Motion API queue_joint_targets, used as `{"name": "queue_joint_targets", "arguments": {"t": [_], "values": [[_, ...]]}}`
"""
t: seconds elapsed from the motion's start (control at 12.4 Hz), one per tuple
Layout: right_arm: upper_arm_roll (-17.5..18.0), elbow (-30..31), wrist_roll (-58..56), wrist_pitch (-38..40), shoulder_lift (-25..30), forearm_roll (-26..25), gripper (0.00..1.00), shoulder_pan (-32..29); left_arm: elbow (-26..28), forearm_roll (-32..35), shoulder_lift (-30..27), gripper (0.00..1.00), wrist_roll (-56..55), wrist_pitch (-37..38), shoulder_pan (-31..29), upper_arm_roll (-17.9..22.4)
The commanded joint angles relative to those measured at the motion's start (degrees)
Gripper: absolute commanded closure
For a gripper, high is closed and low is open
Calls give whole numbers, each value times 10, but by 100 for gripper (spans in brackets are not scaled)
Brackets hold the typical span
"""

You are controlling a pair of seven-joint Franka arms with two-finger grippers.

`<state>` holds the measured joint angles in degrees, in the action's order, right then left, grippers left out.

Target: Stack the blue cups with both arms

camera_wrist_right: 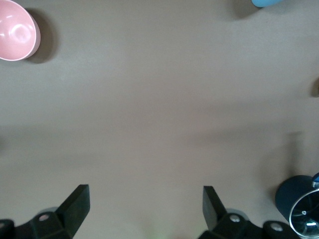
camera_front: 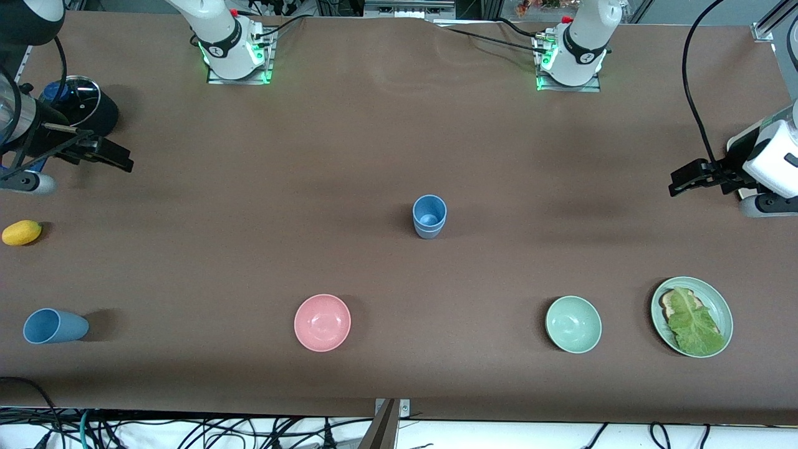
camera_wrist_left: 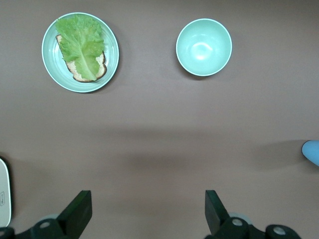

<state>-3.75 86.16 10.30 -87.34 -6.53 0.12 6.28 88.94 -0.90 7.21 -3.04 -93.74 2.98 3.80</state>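
One blue cup (camera_front: pixel 429 216) stands upright mid-table; a pale line rings its wall low down, and I cannot tell whether a second cup is nested in it. Its edge (camera_wrist_left: pixel 312 151) shows in the left wrist view. Another blue cup (camera_front: pixel 55 326) lies on its side near the front edge at the right arm's end, and its edge (camera_wrist_right: pixel 266 2) shows in the right wrist view. My left gripper (camera_front: pixel 682 179) (camera_wrist_left: pixel 148 209) hangs open and empty over bare table at the left arm's end. My right gripper (camera_front: pixel 115 157) (camera_wrist_right: pixel 146 206) hangs open and empty over the right arm's end.
A pink bowl (camera_front: pixel 322 322) (camera_wrist_right: pixel 17 36) and a pale green bowl (camera_front: pixel 573 323) (camera_wrist_left: pixel 204 47) sit nearer the front camera than the upright cup. A green plate (camera_front: pixel 721 305) (camera_wrist_left: pixel 50 64) holds toast and lettuce. A yellow lemon (camera_front: pixel 22 232) and a dark lidded pot (camera_front: pixel 84 106) (camera_wrist_right: pixel 299 204) are at the right arm's end.
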Motion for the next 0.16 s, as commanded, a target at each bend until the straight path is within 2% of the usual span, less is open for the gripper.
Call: {"name": "queue_joint_targets", "arguments": {"t": [0.0,0.08], "values": [[1,-15,-13,1,-5,-3,0,-1,-4,-11,-2,0,8,0,-3,2],[1,-16,-13,4,-4,-3,0,-1,-4,-11,-2,0,8,0,-3,2]]}}
